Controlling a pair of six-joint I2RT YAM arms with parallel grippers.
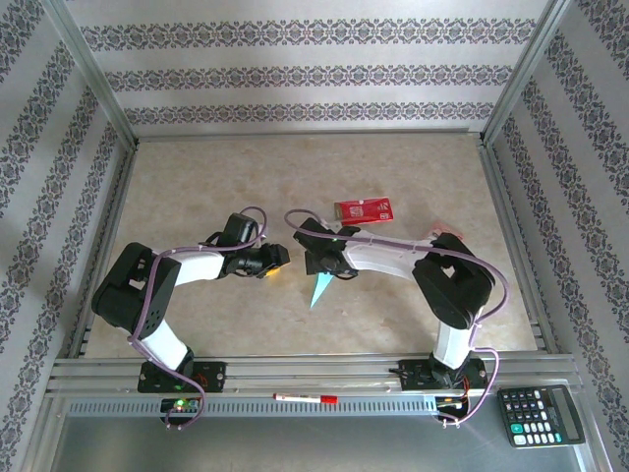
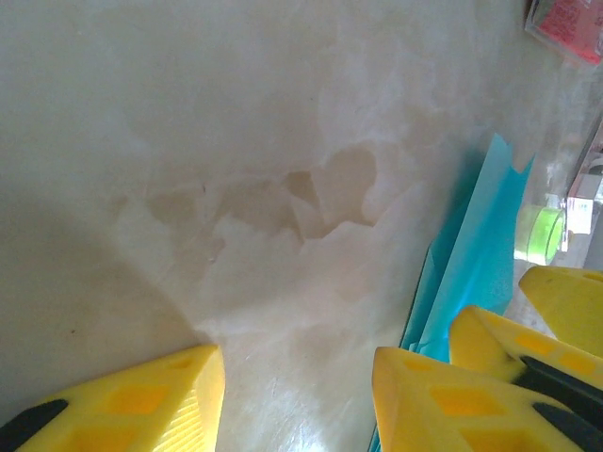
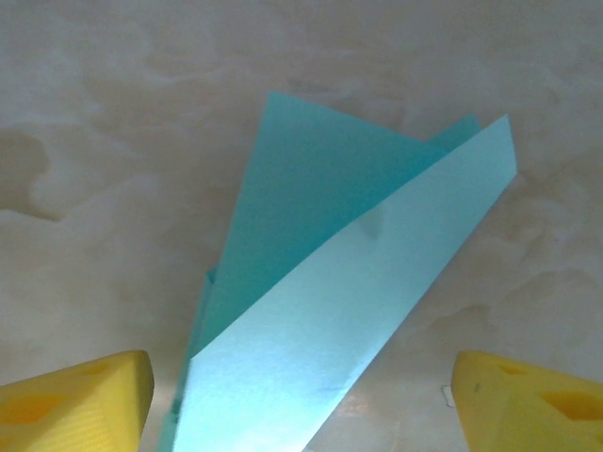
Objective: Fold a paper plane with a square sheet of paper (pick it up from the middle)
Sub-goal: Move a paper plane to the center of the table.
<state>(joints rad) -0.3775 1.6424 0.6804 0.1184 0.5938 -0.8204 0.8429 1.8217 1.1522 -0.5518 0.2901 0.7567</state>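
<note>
Blue paper plane (image 3: 320,282) on table (image 3: 94,113), right claw (image 3: 301,377) splayed either side

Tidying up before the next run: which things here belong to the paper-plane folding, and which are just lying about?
For the job: light-blue paper plane.
Lying about: red packet; calculator; red-capped pen; small green ring.

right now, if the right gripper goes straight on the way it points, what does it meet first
Probably the paper plane: it lies ahead of the right gripper, between its open fingers; depth is unclear.
</note>
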